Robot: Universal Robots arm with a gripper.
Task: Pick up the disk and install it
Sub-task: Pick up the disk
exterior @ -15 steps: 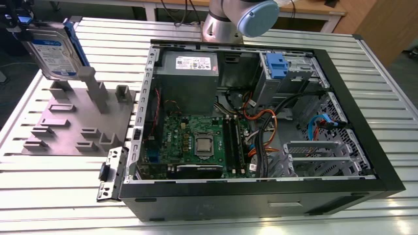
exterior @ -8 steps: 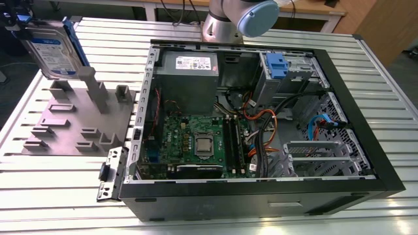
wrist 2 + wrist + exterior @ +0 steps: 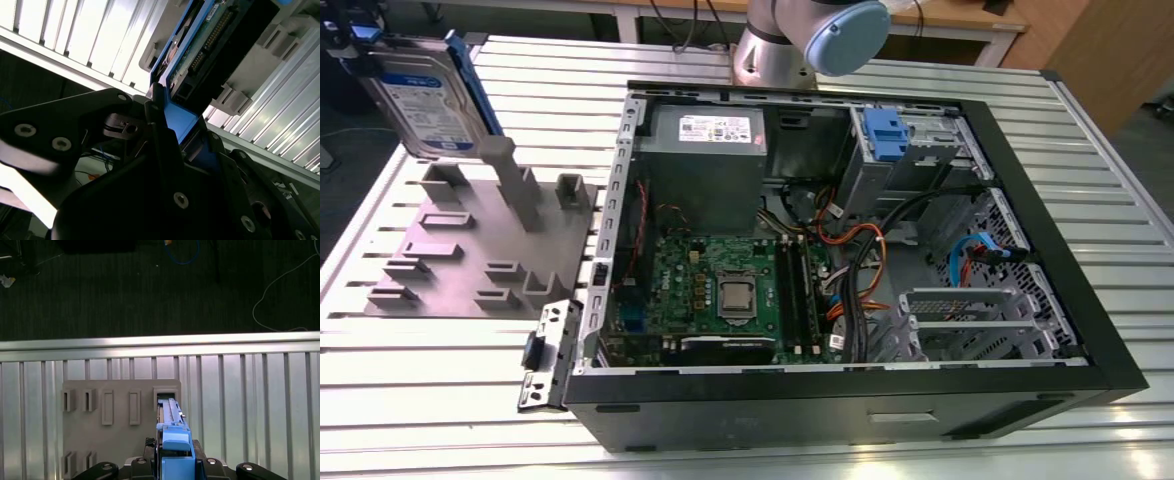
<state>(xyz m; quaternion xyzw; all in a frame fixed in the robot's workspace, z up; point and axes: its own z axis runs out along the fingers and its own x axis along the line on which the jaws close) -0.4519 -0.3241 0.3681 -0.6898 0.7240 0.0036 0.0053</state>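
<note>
Now the tool point(image 3: 175, 466) is clamped tight on the upright disk point(image 3: 430, 100).

We see the disk point(image 3: 430, 100) upright on edge at the exterior view's far left. Its white-and-blue label faces the cam, and the silver body has a blue plastic carrier along its edges. Its lower end is right over the grey slotted fixture point(image 3: 467, 250) on the ribbed metal surface point(image 3: 427, 400); can't tell if they touch. In the second wrist view we get its underside: green circuit board, dark connector row, blue bracket. In the first wrist view it's edge-on, a narrow blue-framed strip lined up w/ one fixture slot. The jaws clamp it by the carrier end.
</note>
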